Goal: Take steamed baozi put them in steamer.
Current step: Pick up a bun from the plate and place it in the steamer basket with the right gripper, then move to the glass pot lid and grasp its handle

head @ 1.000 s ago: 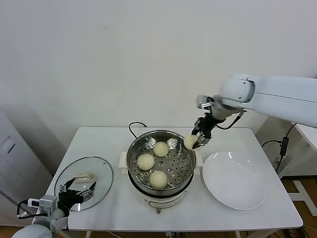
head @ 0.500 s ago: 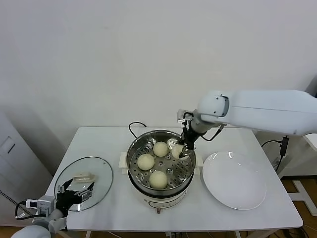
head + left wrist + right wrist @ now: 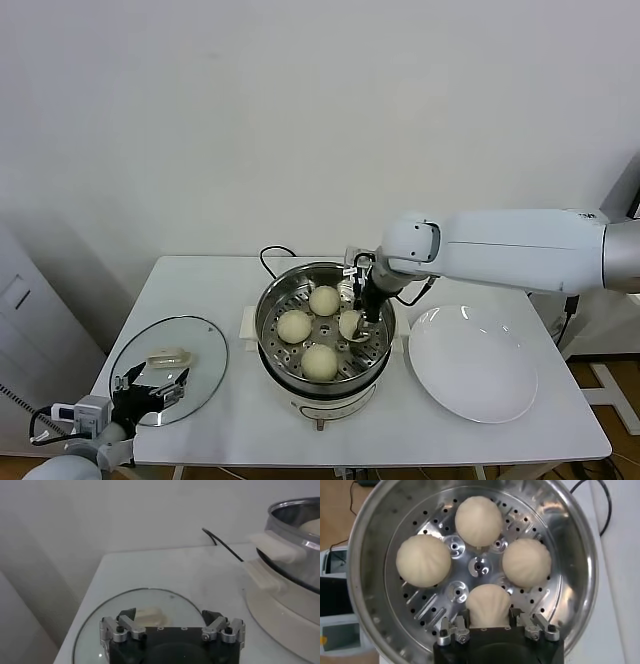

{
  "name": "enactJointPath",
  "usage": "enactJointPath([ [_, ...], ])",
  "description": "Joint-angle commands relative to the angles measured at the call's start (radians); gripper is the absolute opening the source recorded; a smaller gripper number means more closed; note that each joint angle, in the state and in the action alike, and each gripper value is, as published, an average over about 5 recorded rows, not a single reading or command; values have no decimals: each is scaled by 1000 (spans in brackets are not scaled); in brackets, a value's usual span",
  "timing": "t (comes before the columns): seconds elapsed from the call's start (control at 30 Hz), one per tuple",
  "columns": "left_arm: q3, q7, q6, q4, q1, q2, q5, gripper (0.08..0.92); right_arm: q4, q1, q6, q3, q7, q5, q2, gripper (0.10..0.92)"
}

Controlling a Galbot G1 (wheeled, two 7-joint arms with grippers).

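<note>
The steel steamer (image 3: 268, 303) stands mid-table on its white base, and its perforated tray (image 3: 445, 597) carries three free baozi (image 3: 479, 521) (image 3: 423, 560) (image 3: 526, 562). A further baozi (image 3: 488, 605) rests on the tray at the right side, seen in the head view as a baozi (image 3: 349, 324). My right gripper (image 3: 488, 616) reaches down into the pot, its fingers opening on both sides of that bun. In the head view the right gripper (image 3: 357, 318) hangs inside the rim. My left gripper (image 3: 169, 614) is parked open over the glass lid at the table's near left corner.
A round glass lid (image 3: 185, 345) with a cream handle (image 3: 146, 614) lies left of the steamer. A bare white plate (image 3: 472, 362) sits to its right. A black cord (image 3: 268, 256) runs behind the pot. The steamer's white side handles (image 3: 272, 547) stick out.
My right arm carried the baozi from above the steamer's right rim leftward and down into the pot, setting it on the tray. The left arm stayed still.
</note>
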Motion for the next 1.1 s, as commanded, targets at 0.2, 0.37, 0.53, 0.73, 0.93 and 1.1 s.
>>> enactJointPath([
  [0.2, -1, 0, 1, -4, 2, -3, 1, 823, 7, 8, -3, 50, -16, 7, -44, 768],
  [0.37, -3, -1, 2, -6, 2, -3, 1, 823, 21, 58, 16, 130, -61, 51, -156, 819],
  [0.53, -5, -2, 3, -6, -7, -1, 1, 823, 18, 0, 89, 285, 26, 184, -337, 823],
  [0.73, 12, -7, 3, 9, -52, 11, -6, 823, 43, -139, 285, 439, 191, 200, -553, 823],
  [0.93, 10, -15, 1, 1, -72, 13, -10, 823, 71, -570, 477, 889, 429, 156, -629, 823],
  [1.1, 7, -23, -3, -12, -75, 11, -2, 823, 57, -1095, 602, 1377, 548, 46, -550, 823],
])
